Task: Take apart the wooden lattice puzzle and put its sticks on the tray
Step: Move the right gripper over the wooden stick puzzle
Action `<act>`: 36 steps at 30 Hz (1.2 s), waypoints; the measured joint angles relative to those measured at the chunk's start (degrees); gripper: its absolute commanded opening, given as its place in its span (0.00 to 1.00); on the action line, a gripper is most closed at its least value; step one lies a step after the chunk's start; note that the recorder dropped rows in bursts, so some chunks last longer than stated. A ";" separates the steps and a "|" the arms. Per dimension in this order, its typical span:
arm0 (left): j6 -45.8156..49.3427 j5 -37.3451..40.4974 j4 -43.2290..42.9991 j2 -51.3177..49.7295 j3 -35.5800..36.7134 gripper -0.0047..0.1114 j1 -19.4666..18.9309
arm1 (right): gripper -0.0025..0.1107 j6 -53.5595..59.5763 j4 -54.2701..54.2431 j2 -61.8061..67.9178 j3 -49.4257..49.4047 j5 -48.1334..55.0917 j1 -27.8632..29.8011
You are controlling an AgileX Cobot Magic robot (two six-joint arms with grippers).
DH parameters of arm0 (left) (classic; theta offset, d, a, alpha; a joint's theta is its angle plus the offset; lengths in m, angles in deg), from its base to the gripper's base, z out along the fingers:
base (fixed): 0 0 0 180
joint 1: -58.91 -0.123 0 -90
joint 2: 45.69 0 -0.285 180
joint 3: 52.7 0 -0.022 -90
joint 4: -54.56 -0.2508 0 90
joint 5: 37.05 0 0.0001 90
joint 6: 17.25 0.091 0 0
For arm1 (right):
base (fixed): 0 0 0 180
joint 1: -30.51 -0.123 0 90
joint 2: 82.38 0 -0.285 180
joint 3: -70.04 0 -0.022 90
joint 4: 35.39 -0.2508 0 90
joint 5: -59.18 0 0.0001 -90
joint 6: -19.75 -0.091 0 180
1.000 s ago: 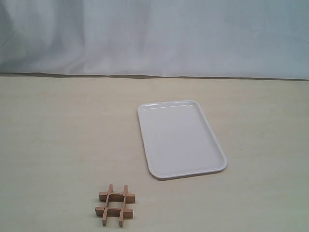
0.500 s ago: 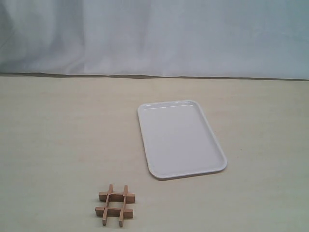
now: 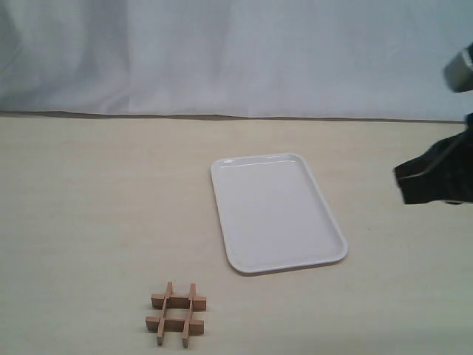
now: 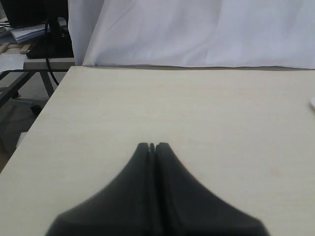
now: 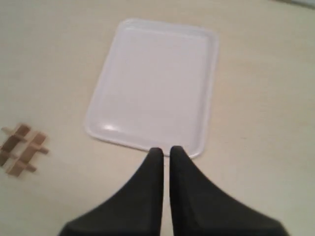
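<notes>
The wooden lattice puzzle (image 3: 177, 314) lies whole on the table near its front edge, its sticks interlocked in a "#" shape; it also shows in the right wrist view (image 5: 22, 150). The white tray (image 3: 273, 214) sits empty to its right and further back. My right gripper (image 3: 400, 179) hovers at the right edge of the exterior view, right of the tray. Its fingers are shut with nothing between them (image 5: 166, 150), pointing at the tray's (image 5: 152, 83) near rim. My left gripper (image 4: 152, 145) is shut and empty over bare table, out of the exterior view.
A white cloth (image 3: 236, 52) hangs behind the table's far edge. In the left wrist view the table's side edge (image 4: 49, 105) drops off toward a desk with cables (image 4: 44, 34).
My right arm has come into the exterior view from the right edge. The puzzle and the tray have not moved.
</notes>
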 measured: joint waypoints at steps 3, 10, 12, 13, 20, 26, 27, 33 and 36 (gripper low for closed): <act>0.00 0.00 0.00 0.00 0.00 0.04 0.00 | 0.06 6.98 -6.20 6.38 1.74 1.42 -1.80; 0.00 0.00 0.00 0.00 0.00 0.04 0.00 | 0.06 10.31 5.24 28.22 12.34 0.77 -24.21; 0.00 0.00 0.00 0.00 0.00 0.04 0.00 | 0.06 10.31 9.48 31.70 14.27 0.77 -28.46; 0.00 0.00 0.00 0.00 0.00 0.04 0.00 | 0.06 10.31 10.81 33.20 14.56 0.68 -30.17; 0.00 0.00 0.00 0.00 0.00 0.04 0.00 | 0.07 11.70 13.84 40.60 14.70 -0.68 -35.31; 0.00 0.00 0.00 0.00 0.00 0.04 0.00 | 0.23 11.59 17.69 42.12 14.70 -1.95 -40.54; 0.00 0.00 0.00 0.00 0.00 0.04 0.00 | 0.25 11.59 17.69 42.12 14.70 -2.05 -40.58; 0.00 0.00 0.00 0.00 0.00 0.04 0.00 | 0.26 -5.75 17.33 42.12 15.06 -1.29 -40.58; 0.00 0.00 0.00 0.00 0.00 0.04 0.00 | 0.26 -14.71 16.06 42.17 15.79 1.38 -40.58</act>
